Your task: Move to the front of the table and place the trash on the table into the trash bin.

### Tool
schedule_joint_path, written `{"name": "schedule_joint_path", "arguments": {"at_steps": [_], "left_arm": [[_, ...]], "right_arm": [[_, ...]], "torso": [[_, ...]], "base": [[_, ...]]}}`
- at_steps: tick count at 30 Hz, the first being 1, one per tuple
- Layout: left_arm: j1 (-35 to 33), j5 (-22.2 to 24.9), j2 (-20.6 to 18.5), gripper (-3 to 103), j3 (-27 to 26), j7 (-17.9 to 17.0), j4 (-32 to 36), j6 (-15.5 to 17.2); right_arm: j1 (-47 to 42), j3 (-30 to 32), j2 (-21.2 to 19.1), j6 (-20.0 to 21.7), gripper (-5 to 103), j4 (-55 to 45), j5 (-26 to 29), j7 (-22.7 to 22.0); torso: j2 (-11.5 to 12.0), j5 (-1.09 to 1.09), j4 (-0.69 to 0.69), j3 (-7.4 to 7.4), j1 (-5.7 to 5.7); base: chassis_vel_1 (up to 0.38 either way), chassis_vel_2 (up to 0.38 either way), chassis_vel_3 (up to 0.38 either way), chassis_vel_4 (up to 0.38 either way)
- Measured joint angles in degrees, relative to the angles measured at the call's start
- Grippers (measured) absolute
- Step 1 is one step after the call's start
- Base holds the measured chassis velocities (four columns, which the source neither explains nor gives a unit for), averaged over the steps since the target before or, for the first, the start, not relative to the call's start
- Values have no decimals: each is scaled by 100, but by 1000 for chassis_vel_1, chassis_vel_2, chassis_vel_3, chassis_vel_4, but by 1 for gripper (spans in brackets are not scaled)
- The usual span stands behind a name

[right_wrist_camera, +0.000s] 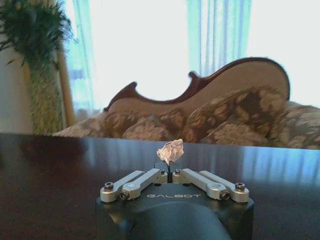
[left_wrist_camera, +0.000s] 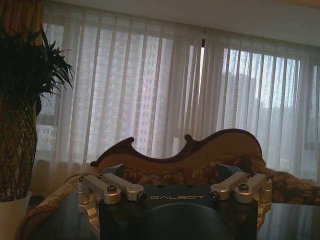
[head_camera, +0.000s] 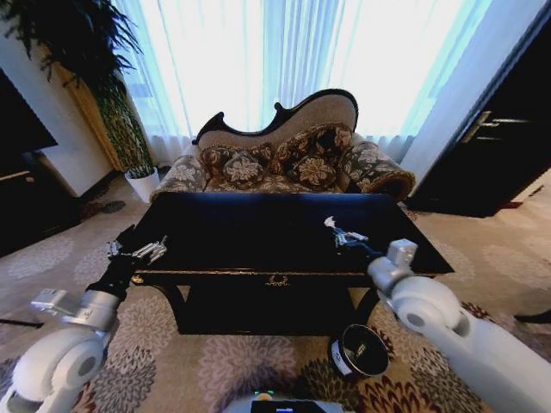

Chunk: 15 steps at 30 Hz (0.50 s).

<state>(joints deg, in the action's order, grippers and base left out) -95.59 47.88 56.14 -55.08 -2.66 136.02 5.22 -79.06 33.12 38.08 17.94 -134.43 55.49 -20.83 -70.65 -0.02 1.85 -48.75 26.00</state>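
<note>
While left gripper [left_wrist_camera: 175,192] gapes — right gripper [right_wrist_camera: 170,172] jaws pinch trash [right_wrist_camera: 170,151], over table [head_camera: 258,232].

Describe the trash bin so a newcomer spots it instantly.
Find the dark glossy table in front of the floral sofa. On the patterned carpet below the table's front right end sits the trash bin, a small black cylinder with a pale rim and a white mark on its side, near the right arm.

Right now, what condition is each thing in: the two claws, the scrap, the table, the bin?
Right gripper: shut on the crumpled tissue wad, above the table.
Crumpled tissue wad: pinched at the fingertips, sticking up.
Left gripper: open, at the table's left front corner.
Table: dark, glossy.
Trash bin: upright on the carpet, in front of the table.
</note>
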Motion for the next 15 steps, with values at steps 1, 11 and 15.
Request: {"name": "schedule_joint_path", "arguments": {"at_steps": [1, 11, 15], "left_arm": [[0, 0, 0, 100, 0, 0, 0, 0], [0, 0, 0, 100, -1, 0, 0, 0], [0, 0, 0, 100, 0, 0, 0, 0]], "right_arm": [[-358, 280, 226, -108, 0, -64, -184, 164], [-2038, 1390, 1558, -1175, 0, -174, -1530, 1057], [-2509, 1591, 2148, -1783, 0, -79, -1914, 1311]], "torso": [[0, 2, 1, 0, 0], [0, -1, 1, 0, -1], [0, 0, 2, 0, 0]], "base": [[0, 0, 0, 0], [0, 0, 0, 0], [0, 0, 0, 0]]}}
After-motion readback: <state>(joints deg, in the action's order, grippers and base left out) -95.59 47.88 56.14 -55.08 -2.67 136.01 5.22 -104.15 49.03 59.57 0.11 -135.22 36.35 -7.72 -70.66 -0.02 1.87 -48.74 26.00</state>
